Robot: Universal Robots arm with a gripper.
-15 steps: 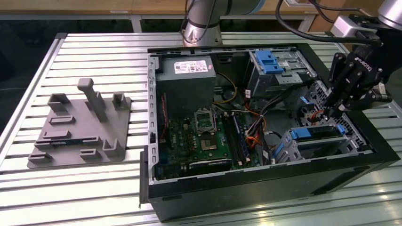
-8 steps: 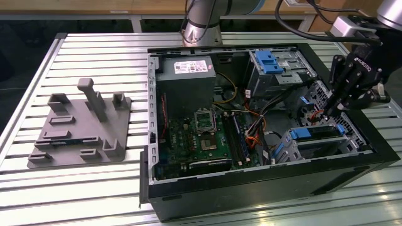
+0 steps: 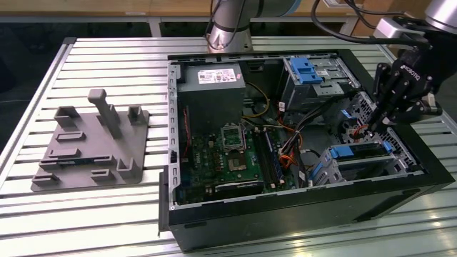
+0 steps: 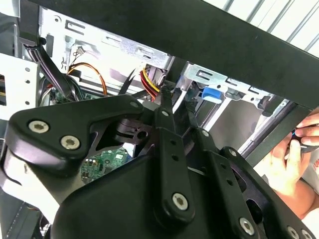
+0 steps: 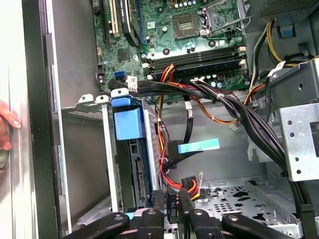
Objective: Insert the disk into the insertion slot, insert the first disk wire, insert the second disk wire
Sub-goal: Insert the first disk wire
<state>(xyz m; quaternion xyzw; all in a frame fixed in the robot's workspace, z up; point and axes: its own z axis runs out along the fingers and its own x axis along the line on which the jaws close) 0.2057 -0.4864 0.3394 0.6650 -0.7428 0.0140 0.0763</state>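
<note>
The jaws are pinched shut on a black wire plug (image 5: 172, 201) trailing red leads. Just beside them, the disk (image 5: 128, 124) stands on edge, seated in the insertion slot (image 5: 106, 164). Its long axis runs away from the jaw tips toward the motherboard (image 5: 199, 30).

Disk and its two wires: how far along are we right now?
Done: the disk sits inside the insertion slot, in its blue carrier. In hand: the gripper is at the red and yellow wires beside the disk's end. Left: neither wire can be confirmed plugged in. The disk's connector edge is hidden, so treat both as open.
</note>
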